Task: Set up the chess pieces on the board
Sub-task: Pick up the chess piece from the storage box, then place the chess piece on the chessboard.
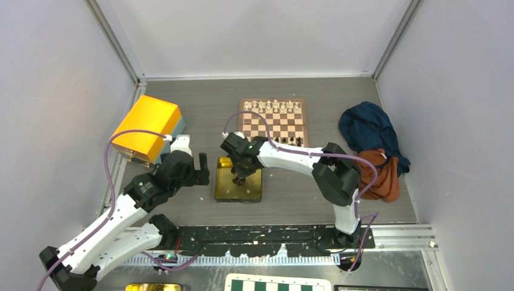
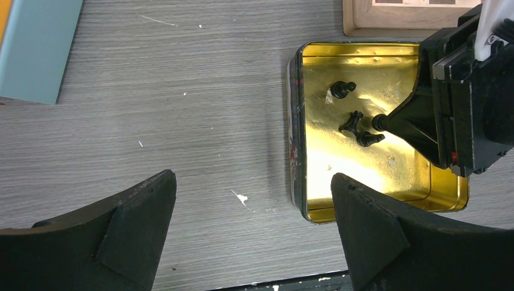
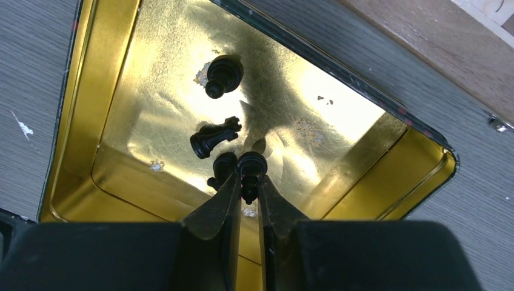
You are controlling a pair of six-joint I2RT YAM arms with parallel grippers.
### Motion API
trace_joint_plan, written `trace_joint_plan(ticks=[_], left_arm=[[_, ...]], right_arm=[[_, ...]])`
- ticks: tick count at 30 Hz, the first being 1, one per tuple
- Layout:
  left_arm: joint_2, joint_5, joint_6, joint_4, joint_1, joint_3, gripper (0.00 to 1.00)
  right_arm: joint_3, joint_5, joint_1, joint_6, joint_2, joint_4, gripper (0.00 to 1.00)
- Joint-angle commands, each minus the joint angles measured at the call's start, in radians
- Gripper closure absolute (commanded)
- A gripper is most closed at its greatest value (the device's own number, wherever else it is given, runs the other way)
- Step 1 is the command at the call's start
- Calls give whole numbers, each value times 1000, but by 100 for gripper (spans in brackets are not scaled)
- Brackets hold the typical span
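Black pawn [image 3: 251,163] sits between the right claw's [image 3: 248,183] narrowed fingers, its long axis pointing to twelve o'clock. I cannot tell whether it is pinched. The left claw [image 2: 251,185] is spread and farther off.

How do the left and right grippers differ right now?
The left gripper stands wide open; the right gripper sits nearly shut around a black chess piece. The left hangs over the table beside the gold tin; the right reaches inside it. Both are black, two-fingered.
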Motion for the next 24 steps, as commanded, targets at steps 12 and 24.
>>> trace_joint_plan(ticks=[12,24], left_arm=[[4,-16,-1,34,-1,6,0],[18,-12,-4,35,-1,21,0]], right_arm=[[68,128,-75,-23,-181,-80,96],[10,155,-233,-42,-274,-120,96]])
